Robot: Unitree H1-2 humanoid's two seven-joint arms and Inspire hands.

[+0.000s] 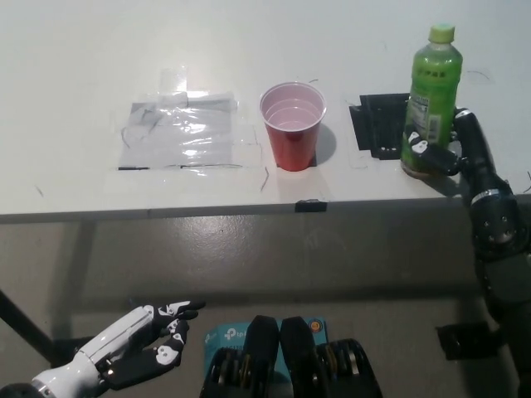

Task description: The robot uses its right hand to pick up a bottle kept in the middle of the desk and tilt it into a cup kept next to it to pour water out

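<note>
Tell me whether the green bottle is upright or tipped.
Upright: the green bottle stands on the desk, cap at top, with the right hand around its base.

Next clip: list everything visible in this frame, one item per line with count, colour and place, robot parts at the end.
Desk: one, white, fills the upper half of the view.
Bottle: one, green with a green cap, upright at the desk's right, beside the black mat.
Cup: one, red, upright near the desk's middle, left of the bottle.
Plastic sheet: one, clear, taped flat on the desk left of the cup.
Black mat: one, black, flat on the desk between cup and bottle.
Right robot hand: one, black, wrapped around the bottle's lower part.
Left robot hand: one, white, resting open at lower left, below the desk edge.
</note>
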